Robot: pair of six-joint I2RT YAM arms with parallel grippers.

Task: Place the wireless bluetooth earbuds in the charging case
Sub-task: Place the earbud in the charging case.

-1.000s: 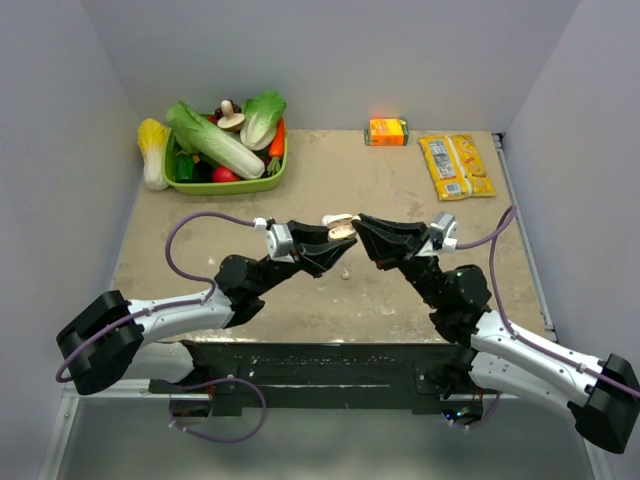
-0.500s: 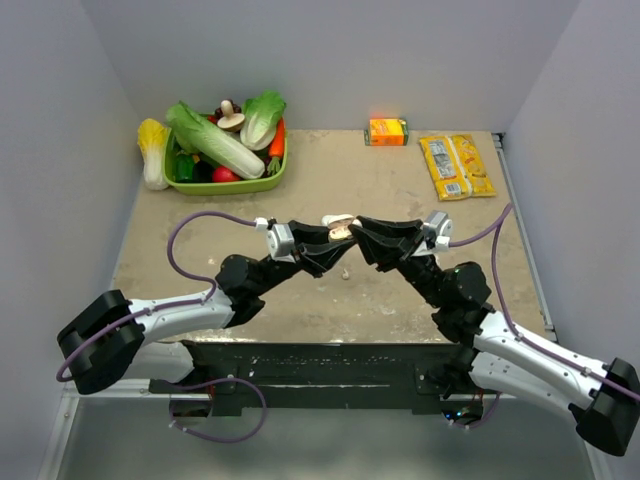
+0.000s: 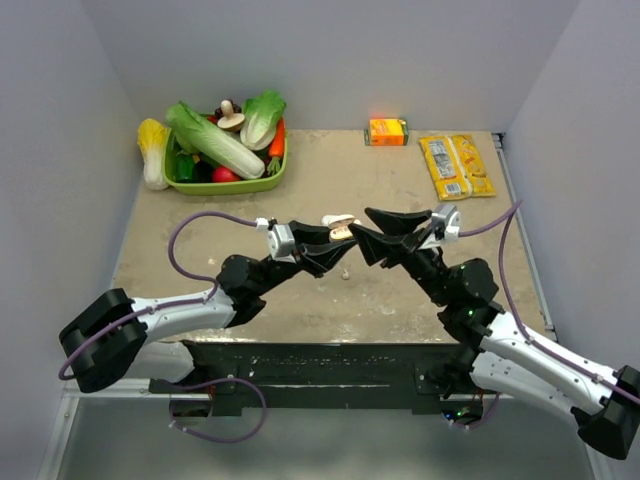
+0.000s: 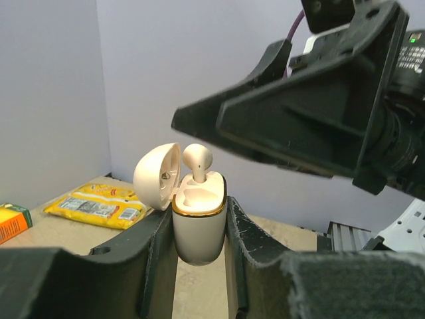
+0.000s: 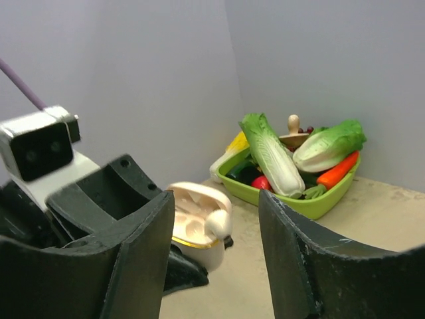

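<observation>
The right fingers (image 5: pixel 319 266) have spread and apparently backed off the charging case (image 4: pixel 198 229).

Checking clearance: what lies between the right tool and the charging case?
Only air, the right wrist view shows; the left tool holds the case, one earbud in it.

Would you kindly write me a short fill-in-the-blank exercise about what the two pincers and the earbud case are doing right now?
The left pincer is shut on the charging case, whose lid is ___.
One earbud sits in the case; the socket next to it is ___.
The right pincer stands open and holds ___.
The vegetables lie in a ___ tray.
Missing words: open; empty; nothing; green.
</observation>
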